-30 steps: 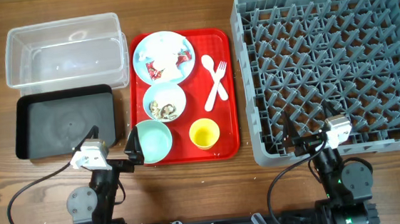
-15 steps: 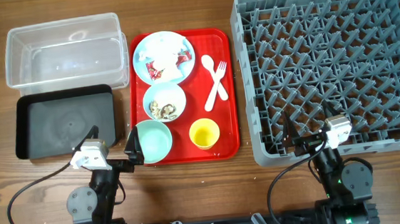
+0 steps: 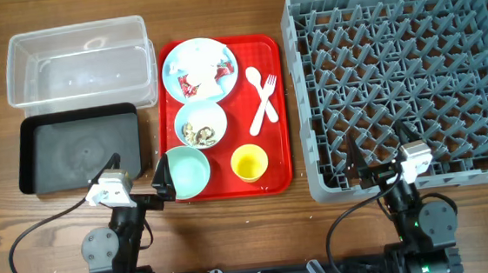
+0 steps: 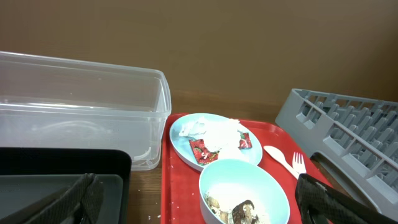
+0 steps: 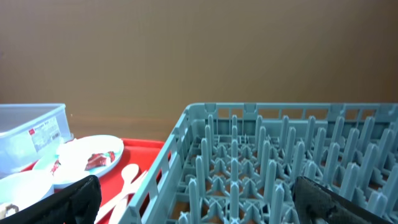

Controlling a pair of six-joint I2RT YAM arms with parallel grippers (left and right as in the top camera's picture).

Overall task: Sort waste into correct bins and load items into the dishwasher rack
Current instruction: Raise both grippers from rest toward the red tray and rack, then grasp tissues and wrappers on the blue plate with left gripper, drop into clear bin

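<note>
On the red tray, a pale blue plate (image 3: pixel 199 68) holds white-and-red wrappers (image 3: pixel 194 81). A bowl (image 3: pixel 201 125) holds brown scraps (image 3: pixel 200 133); it also shows in the left wrist view (image 4: pixel 244 196). An empty bowl (image 3: pixel 187 171), a yellow cup (image 3: pixel 250 163), a white spoon (image 3: pixel 256 96) and a fork (image 3: pixel 269 95) lie there too. The clear tub (image 3: pixel 76 29) and black tray (image 3: pixel 27 153) sit left. The grey rack (image 3: pixel 405 71) is right. My left gripper (image 3: pixel 136 171) is open beside the empty bowl. My right gripper (image 3: pixel 376 157) is open over the rack's near edge.
The flat red tray (image 3: pixel 280 151) lies between the bins and the rack. The tub and black tray hold nothing. The rack's pegs (image 5: pixel 261 162) fill the right wrist view. Bare wood runs along the table's near edge.
The right arm has shifted very slightly. Nothing else has moved.
</note>
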